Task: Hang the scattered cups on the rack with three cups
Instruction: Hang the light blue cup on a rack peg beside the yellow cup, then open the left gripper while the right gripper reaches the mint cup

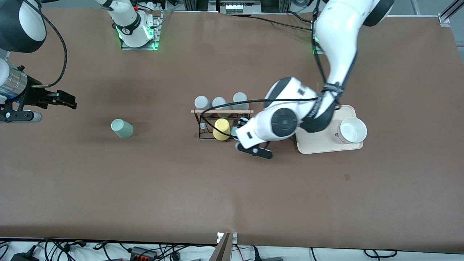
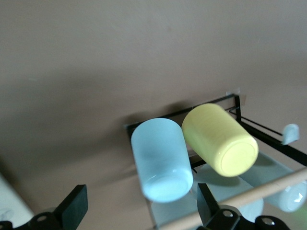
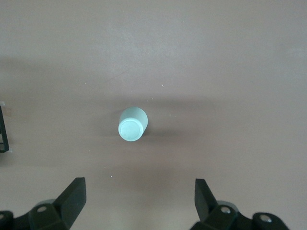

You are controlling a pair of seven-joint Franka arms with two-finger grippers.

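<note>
The light blue cup sits upturned on the black wire rack beside the yellow cup. My left gripper is open, one finger on each side of the blue cup and not touching it. In the front view my left hand hides most of that cup at the rack. The mint green cup stands upside down on the table toward the right arm's end; it also shows in the right wrist view. My right gripper is open and empty in the air, apart from that cup.
Three grey cups hang along the rack's side farther from the front camera, under the wooden rod. A beige tray with a white cup lies beside the rack toward the left arm's end.
</note>
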